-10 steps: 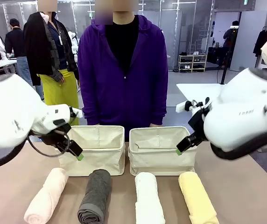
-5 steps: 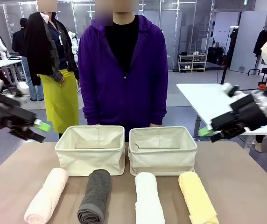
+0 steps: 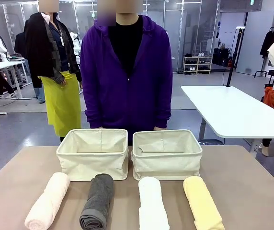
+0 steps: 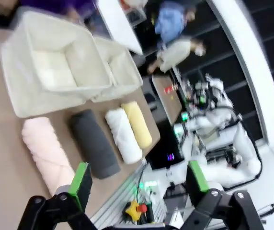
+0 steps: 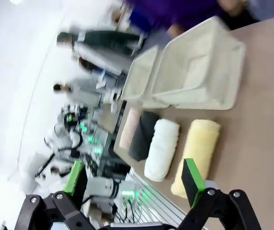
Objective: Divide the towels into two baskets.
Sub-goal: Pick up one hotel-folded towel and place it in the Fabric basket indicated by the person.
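Four terry-cloth rolls (pale pink towel (image 3: 47, 200), dark grey towel (image 3: 97, 200), white towel (image 3: 153, 203), yellow towel (image 3: 202, 202)) lie abreast ahead of my left gripper (image 4: 138, 178) and right gripper (image 5: 132, 176), both spread wide, empty; beyond them, cream canvas basket (image 3: 93, 165) and twin basket (image 3: 166, 165), apparently awaiting two apiece.

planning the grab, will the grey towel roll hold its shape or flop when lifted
The grey towel looks like soft rolled cloth, so it would likely squash and sag at the ends. Lying on its side on the table, it may roll if nudged sideways.
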Robot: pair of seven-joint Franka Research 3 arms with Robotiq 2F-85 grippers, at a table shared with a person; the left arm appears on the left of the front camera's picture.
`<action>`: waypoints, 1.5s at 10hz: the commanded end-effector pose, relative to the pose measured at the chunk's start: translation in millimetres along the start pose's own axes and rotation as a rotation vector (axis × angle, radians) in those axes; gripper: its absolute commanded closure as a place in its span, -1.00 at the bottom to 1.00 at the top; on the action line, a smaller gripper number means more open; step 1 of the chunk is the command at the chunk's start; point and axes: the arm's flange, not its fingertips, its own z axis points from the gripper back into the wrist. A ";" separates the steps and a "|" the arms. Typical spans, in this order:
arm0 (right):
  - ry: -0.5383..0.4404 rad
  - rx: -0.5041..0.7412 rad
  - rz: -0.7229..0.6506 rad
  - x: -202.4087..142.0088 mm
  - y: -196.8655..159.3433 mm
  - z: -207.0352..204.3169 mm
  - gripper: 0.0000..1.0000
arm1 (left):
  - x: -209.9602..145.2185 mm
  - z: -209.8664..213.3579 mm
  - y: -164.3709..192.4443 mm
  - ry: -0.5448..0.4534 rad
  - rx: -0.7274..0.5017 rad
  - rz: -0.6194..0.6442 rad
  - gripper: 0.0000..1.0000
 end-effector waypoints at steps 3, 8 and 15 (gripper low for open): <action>-0.237 -0.027 -0.054 -15.5 -22.2 82.6 -1.00 | -25.6 79.7 8.6 -0.294 0.055 -0.028 -1.00; -0.218 -0.041 -0.093 -14.3 -27.4 87.7 -1.00 | -24.3 85.7 7.3 -0.254 0.069 0.001 -1.00; -0.218 -0.041 -0.093 -14.3 -27.4 87.7 -1.00 | -24.3 85.7 7.3 -0.254 0.069 0.001 -1.00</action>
